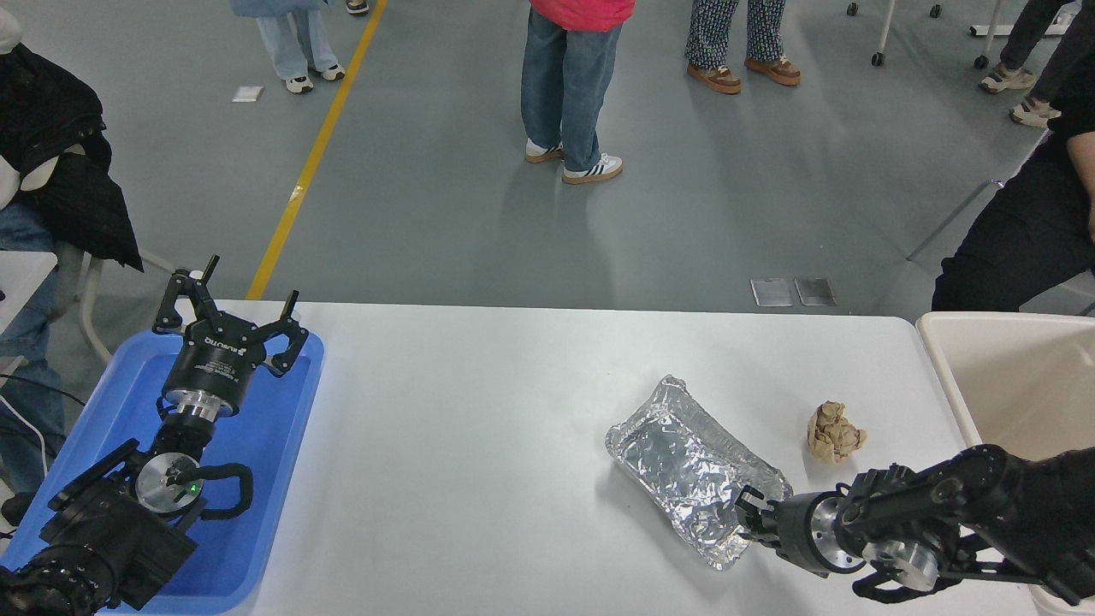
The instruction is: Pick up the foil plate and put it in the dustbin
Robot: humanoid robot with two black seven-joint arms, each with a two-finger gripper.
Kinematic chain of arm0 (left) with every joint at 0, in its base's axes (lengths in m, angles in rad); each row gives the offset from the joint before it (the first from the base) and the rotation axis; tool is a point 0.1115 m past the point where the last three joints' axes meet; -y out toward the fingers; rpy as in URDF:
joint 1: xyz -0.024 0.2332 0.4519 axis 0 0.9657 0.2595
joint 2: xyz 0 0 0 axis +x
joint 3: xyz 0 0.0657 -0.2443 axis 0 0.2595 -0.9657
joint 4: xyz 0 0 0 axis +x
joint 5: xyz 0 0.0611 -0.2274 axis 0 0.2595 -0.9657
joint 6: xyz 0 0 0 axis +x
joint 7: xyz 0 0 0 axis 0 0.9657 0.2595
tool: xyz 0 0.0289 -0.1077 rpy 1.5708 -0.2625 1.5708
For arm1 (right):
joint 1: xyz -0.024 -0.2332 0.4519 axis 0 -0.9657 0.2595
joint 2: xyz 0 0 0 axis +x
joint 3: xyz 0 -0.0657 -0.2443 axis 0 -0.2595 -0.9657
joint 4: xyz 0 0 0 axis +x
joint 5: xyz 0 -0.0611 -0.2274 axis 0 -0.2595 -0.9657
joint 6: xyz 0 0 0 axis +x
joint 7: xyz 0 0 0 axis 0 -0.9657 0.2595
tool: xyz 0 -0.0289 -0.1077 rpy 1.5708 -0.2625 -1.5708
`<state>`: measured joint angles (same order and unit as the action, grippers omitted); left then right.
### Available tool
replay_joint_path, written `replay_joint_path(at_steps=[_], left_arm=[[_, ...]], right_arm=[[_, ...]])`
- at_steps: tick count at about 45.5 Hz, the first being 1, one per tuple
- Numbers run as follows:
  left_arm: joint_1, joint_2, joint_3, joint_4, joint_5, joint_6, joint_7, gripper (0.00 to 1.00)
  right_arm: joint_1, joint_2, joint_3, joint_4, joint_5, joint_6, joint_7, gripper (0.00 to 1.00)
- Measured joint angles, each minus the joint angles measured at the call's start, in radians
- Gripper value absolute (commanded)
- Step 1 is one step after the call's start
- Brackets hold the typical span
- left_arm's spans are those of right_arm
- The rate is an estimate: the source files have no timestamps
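The foil plate (684, 462), a crinkled silver tray, lies slantwise on the white table (479, 445) right of centre, with its far end tipped slightly up. My right gripper (748, 515) comes in from the lower right and is shut on the plate's near right rim. The dustbin (934, 351), a beige bin with a thick rim, stands at the table's right edge, right of the gripper. My left gripper (229, 308) is open and parked over the blue tray at the lower left.
A crumpled brown paper ball (836, 432) lies between the foil plate and the dustbin. A shallow blue tray (282, 428) sits at the table's left end. People stand beyond the far edge, and one in black sits at the far right.
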<state>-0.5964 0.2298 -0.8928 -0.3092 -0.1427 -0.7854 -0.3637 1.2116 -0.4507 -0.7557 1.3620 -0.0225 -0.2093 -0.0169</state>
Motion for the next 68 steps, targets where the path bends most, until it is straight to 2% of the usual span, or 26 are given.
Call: replay_joint_path(at_steps=[12, 33, 44, 68], left_arm=[[0.0, 0.0, 0.0, 0.0, 0.0, 0.0, 0.0, 1.0], [0.001, 0.0, 0.0, 0.001, 0.0, 0.0, -0.001, 1.0], [0.001, 0.0, 0.0, 0.001, 0.0, 0.0, -0.002, 1.0], [0.001, 0.0, 0.0, 0.001, 0.0, 0.0, -0.001, 1.0]], right_arm=[[0.233, -0.063, -0.132, 0.008, -0.002, 0.154, -0.006, 0.0], [0.779, -0.107, -0.421, 0.03, -0.041, 0.565, -0.01, 0.0], [0.964, -0.128, -0.488, 0.031, -0.085, 0.718, -0.011, 0.0], [1.113, -0.14, -0.554, 0.03, -0.12, 0.829, -0.012, 0.0]])
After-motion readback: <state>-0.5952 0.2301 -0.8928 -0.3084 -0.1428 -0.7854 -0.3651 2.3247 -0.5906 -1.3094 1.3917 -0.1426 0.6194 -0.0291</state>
